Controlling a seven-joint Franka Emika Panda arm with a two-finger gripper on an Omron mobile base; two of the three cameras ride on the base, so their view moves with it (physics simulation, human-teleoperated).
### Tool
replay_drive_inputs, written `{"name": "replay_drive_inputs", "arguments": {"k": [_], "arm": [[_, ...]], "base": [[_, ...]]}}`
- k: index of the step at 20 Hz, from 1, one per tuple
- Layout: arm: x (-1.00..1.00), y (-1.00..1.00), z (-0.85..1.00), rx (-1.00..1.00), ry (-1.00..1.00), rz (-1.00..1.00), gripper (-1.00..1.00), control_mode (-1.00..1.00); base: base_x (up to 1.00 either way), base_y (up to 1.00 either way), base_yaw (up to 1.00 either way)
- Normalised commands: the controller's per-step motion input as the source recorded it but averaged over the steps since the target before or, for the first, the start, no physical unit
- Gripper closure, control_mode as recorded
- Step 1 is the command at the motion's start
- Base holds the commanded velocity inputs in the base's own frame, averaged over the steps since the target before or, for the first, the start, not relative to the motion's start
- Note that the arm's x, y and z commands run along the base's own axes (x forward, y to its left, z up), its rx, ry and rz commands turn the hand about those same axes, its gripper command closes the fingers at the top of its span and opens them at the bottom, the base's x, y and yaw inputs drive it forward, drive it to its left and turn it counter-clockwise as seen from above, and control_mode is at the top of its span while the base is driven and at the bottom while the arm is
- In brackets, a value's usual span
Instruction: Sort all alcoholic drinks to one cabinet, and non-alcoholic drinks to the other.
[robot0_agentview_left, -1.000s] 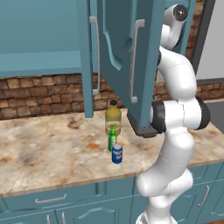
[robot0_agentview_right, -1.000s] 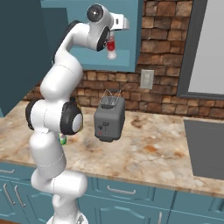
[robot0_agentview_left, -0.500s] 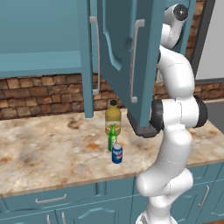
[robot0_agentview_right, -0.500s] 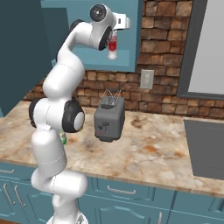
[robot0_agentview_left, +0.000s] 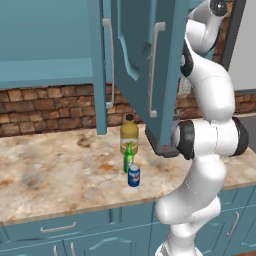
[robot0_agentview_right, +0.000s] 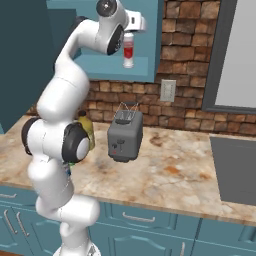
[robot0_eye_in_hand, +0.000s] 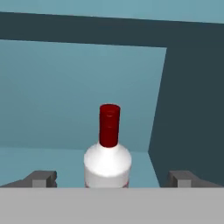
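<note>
With its two tips spread wide on either side, the claw (robot0_eye_in_hand: 109, 179) hangs up in the open cabinet (robot0_agentview_right: 102, 70), and a white bottle (robot0_eye_in_hand: 108, 164) with a red cap stands upright on the shelf between the tips, gripped by neither as far as I can tell; in the right base view that bottle (robot0_agentview_right: 128, 50) sits at the upper middle of the frame, just under the hand. To my eye this bottle has been set down and let go, so the step in hand is backing clear of it. Down on the bench (robot0_agentview_left: 60, 175), centre of the left base view, wait the green bottle (robot0_agentview_left: 128, 157), the blue can (robot0_agentview_left: 133, 176) just in front of it, and the juice bottle (robot0_agentview_left: 129, 134) behind. Next move calls for drawing straight back without tipping the bottle, then swinging low to fetch one of those three.
</note>
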Motion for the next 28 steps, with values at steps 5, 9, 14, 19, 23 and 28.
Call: {"name": "replay_drive_inputs", "arguments": {"k": [5, 9, 14, 19, 23, 28], "arm": [[-1.00, 0.32, -0.28, 0.00, 0.00, 0.00, -1.00, -1.00], [-1.00, 0.22, -0.55, 0.00, 0.00, 0.04, -1.00, -1.00], [-1.00, 0.07, -0.60, 0.00, 0.00, 0.09, -1.00, -1.00], [-1.00, 0.01, -0.60, 0.00, 0.00, 0.24, -1.00, -1.00], [-1.00, 0.01, -0.69, 0.00, 0.00, 0.39, -1.00, -1.00], [-0.62, 0.18, -0.62, 0.00, 0.04, 0.41, -1.00, -1.00]], "base": [[0.00, 0.00, 0.00], [0.00, 0.00, 0.00], [0.00, 0.00, 0.00], [0.00, 0.00, 0.00], [0.00, 0.00, 0.00], [0.00, 0.00, 0.00]]}}
